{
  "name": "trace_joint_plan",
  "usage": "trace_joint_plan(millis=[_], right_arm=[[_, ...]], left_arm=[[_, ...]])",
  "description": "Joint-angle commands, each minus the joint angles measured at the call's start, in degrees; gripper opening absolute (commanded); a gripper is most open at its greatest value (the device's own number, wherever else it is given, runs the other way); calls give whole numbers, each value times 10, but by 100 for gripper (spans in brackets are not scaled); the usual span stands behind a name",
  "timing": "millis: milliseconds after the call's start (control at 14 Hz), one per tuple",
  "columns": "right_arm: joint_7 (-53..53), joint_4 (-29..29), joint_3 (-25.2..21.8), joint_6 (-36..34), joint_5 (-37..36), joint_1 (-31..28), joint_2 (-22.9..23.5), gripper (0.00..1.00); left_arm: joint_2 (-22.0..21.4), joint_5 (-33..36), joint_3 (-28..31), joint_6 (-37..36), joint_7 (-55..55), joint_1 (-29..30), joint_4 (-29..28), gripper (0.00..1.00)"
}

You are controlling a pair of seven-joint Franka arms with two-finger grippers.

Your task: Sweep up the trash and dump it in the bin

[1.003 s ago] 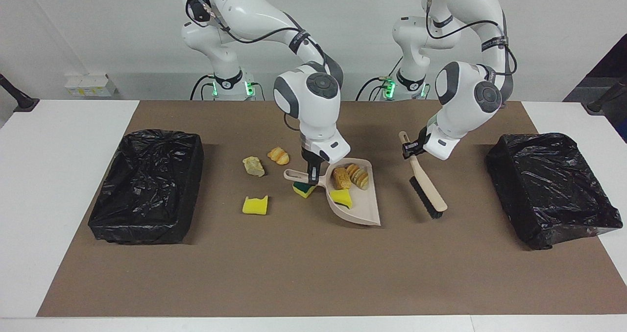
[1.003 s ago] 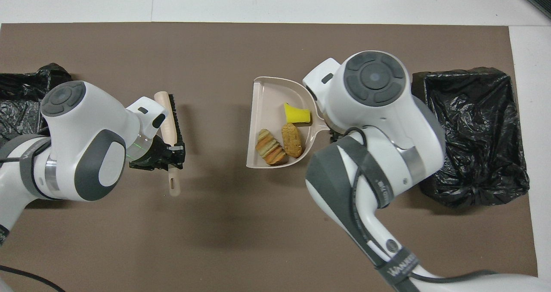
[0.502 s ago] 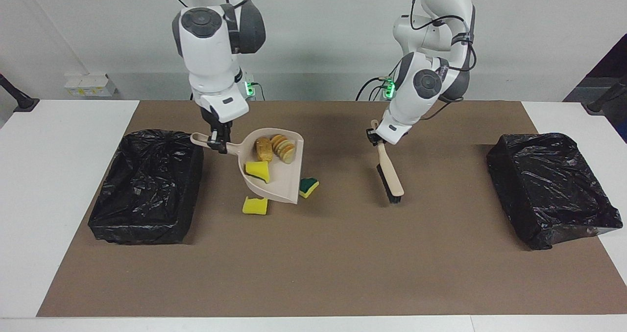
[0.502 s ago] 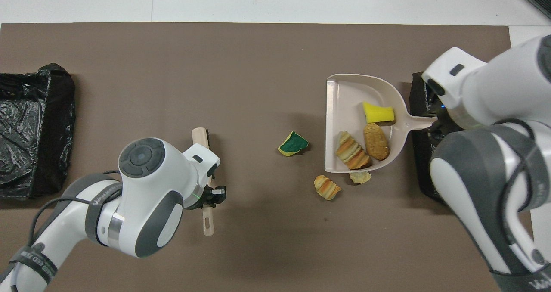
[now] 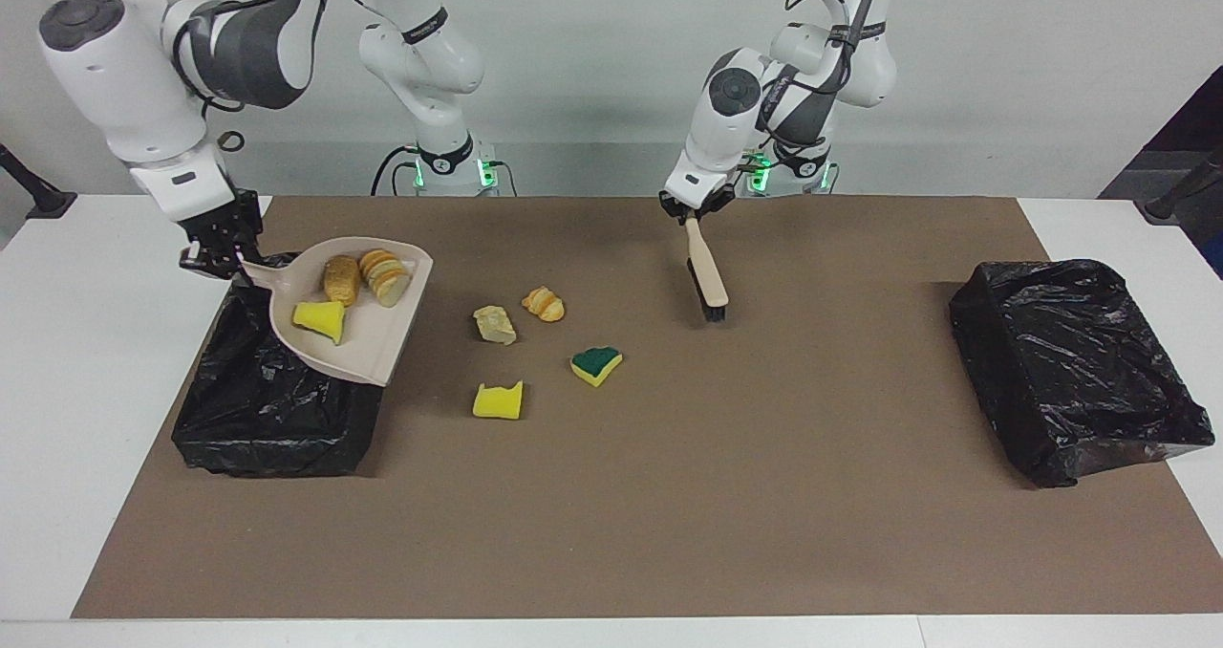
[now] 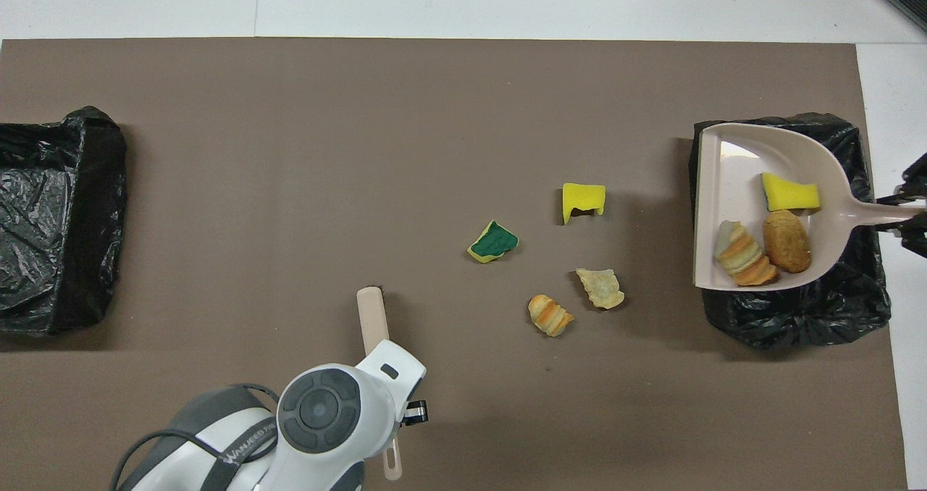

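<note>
Facing view, right pincer (image 5: 222,251) clamps dustpan (image 5: 355,328) handle, mouth facing sideways toward mid-table.

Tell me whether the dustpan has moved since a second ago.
Yes. The right gripper has carried the dustpan from beside the scraps at mid-table toward the right arm's end; it now hangs over the black bin there, with three scraps on it.

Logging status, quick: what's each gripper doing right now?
Left gripper: shut on the brush.
Right gripper: shut on the dustpan, over the bin.
</note>
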Motion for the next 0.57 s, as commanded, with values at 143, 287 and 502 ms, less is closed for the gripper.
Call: trace_joint_plan(millis=[143, 287, 502], right_arm=[[-66, -50, 5, 86, -51, -64, -31, 0], [-41, -59, 7, 115, -149, -58, -31, 0], [32, -65, 8, 119, -261, -24, -25, 0]], left_arm=[[-23, 5, 9, 59, -15, -33, -57, 0], [-18, 3, 9, 66, -13, -32, -67, 0], [-18, 2, 9, 64, -8, -27, -70, 0]])
